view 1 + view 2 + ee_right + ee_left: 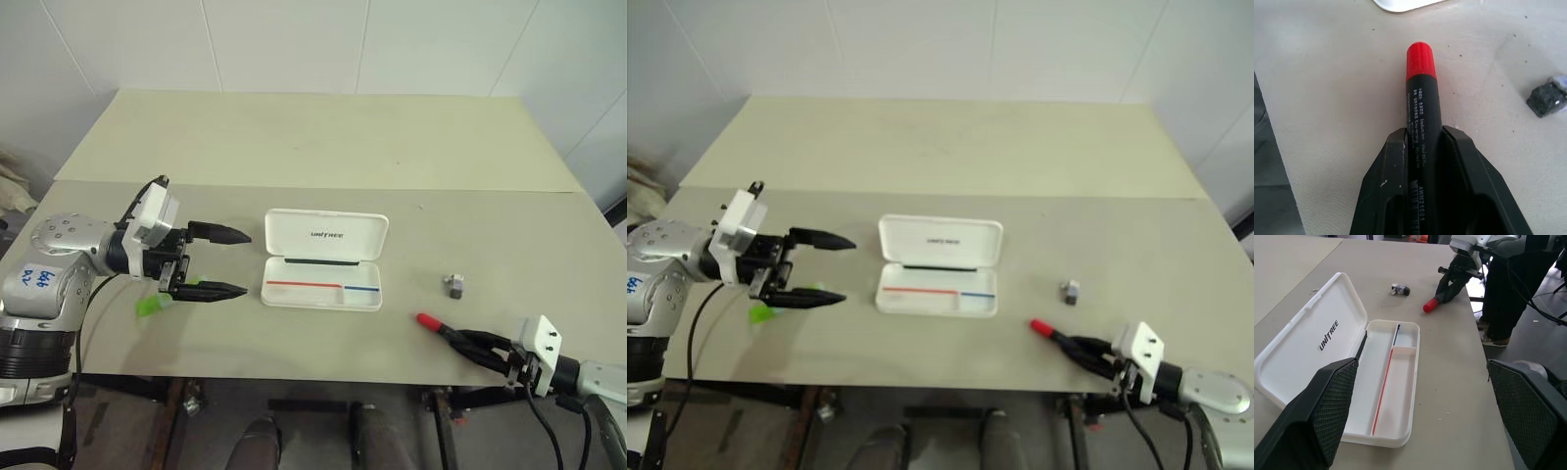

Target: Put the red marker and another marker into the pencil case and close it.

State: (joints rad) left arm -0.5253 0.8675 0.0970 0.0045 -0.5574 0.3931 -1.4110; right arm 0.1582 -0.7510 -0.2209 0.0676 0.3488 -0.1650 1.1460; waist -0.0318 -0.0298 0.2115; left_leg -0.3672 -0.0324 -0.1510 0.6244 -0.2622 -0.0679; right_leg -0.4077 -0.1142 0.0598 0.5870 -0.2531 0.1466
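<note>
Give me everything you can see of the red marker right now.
The red marker is a slim pen with a black barrel bearing small white print and a bright red cap, plastic by the look. It lies near the table's front edge, right of the open pencil case, cap pointing toward the case. The right claw is shut on its barrel, fingers on either side.

Open pencil case between the left gripper's spread fingers

The left gripper (1422,418) has its two black textured fingers (1322,406) wide apart over the table (1459,362). Between them lies the white pencil case (1347,377), lid back with "UNITREE" lettering, a red-and-blue stripe in its tray. Beyond it, the right gripper (1447,286) is clamped on the red marker (1431,305), red cap toward the case. A small dark object (1399,289) sits nearby.
</note>
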